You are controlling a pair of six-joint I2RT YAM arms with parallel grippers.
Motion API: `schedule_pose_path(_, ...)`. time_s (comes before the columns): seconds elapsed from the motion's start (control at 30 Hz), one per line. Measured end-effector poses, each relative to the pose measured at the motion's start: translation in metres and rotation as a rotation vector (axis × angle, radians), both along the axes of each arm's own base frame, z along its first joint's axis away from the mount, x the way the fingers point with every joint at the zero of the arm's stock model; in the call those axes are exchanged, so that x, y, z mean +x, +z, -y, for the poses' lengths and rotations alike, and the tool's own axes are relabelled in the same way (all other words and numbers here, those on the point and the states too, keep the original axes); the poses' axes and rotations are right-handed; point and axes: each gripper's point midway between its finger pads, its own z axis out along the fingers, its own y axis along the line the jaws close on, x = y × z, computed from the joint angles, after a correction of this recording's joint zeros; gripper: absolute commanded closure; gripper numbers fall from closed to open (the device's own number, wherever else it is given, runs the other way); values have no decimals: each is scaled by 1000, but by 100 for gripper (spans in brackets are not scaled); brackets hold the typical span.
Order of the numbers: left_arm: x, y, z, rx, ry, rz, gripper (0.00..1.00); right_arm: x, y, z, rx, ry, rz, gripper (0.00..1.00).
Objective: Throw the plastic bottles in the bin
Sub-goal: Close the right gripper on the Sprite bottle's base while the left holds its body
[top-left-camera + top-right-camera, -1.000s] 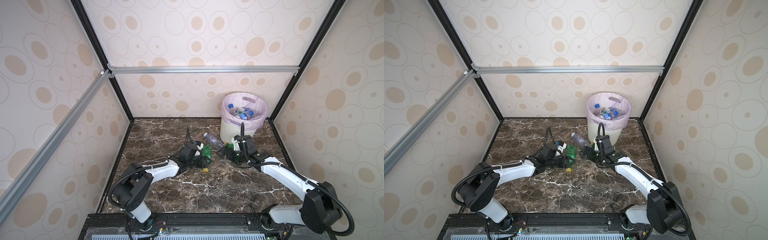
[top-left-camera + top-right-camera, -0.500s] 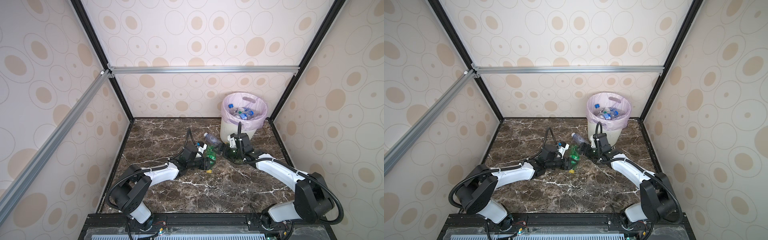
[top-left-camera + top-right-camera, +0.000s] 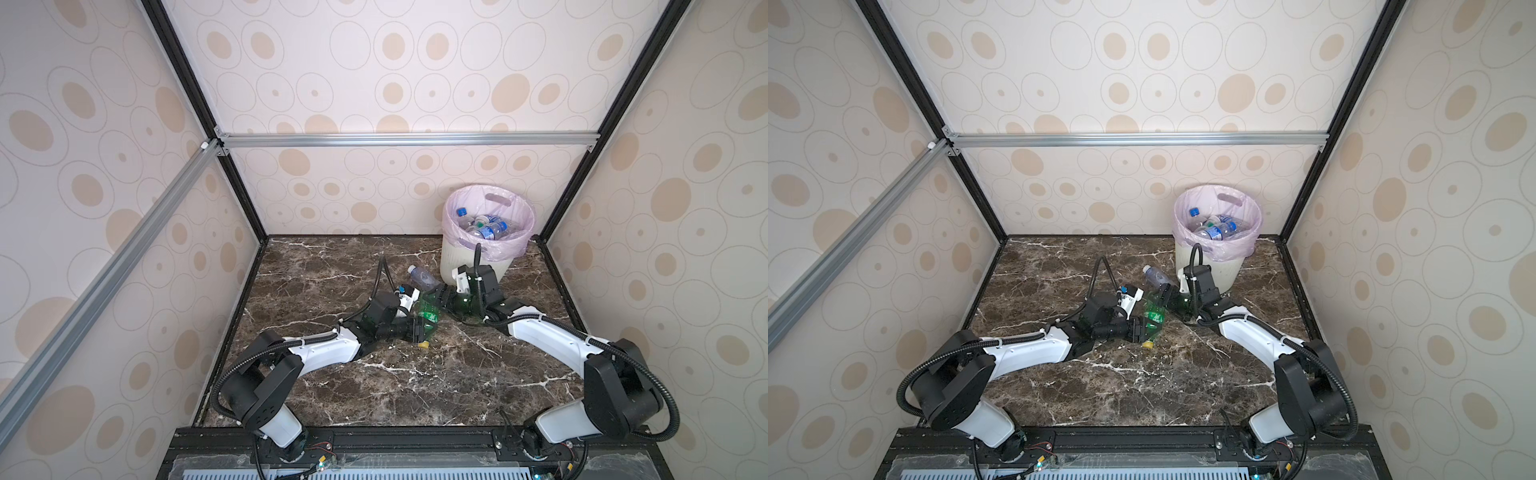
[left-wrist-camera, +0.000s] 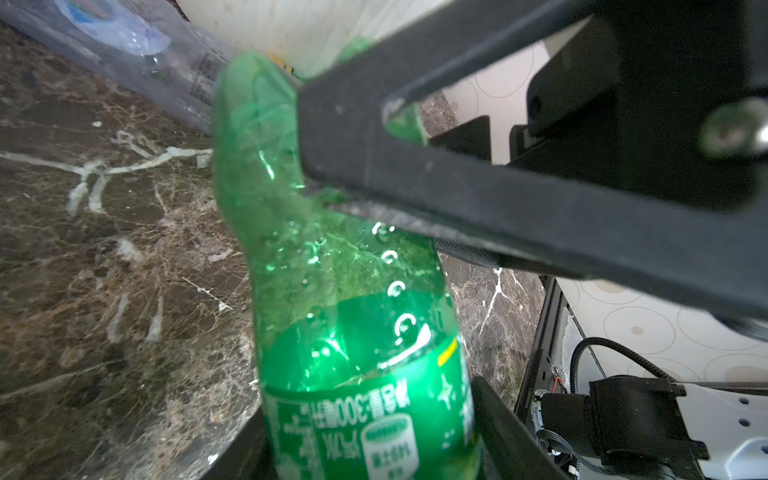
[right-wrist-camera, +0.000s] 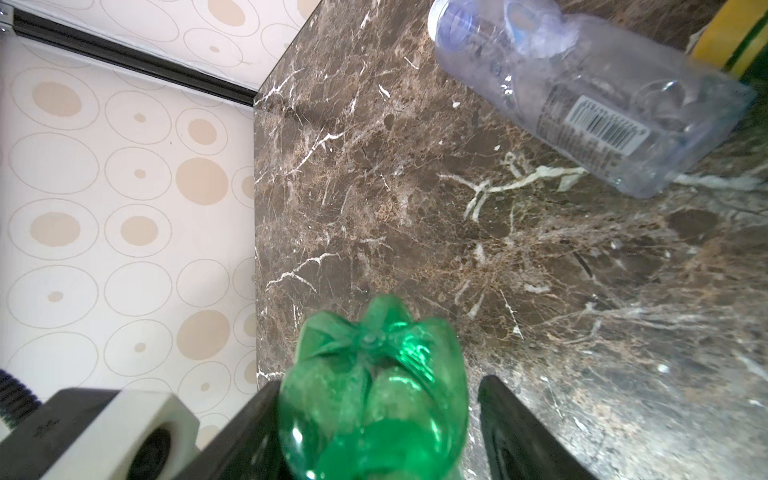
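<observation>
My left gripper is shut on a green bottle with a yellow cap, held low over the marble floor. My right gripper is open around the base of the same bottle. One finger touches it and the other stands a little off. A second green bottle lies beneath the right gripper. A clear bottle lies just behind both grippers. The bin, lined in pale pink, stands at the back right with several bottles inside.
Patterned walls and black frame posts close in the marble floor on three sides. The bin sits close behind the right wrist. An aluminium bar crosses high at the back. Both arms meet near the middle of the floor.
The left gripper has carried its green bottle right and a little nearer. The right gripper has shifted left around the base of that same bottle, and its jaws have narrowed.
</observation>
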Motion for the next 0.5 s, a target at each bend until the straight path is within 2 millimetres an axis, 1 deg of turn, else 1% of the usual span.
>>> schedule_pose_path(0.17, 0, 0, 0, -4, 4, -6, 39, 0, 1, -2, 7, 4, 3, 35)
schedule_pose_path(0.33, 1, 0, 0, -6, 11, -10, 38, 1, 1, -3, 7, 3, 8, 44)
schedule_pose_path(0.4, 1, 0, 0, -7, 12, -11, 38, 1, 1, -3, 7, 3, 8, 44)
schedule_pose_path(0.5, 1, 1, 0, -9, 15, -12, 38, 1, 2, -4, 10, 4, 13, 40)
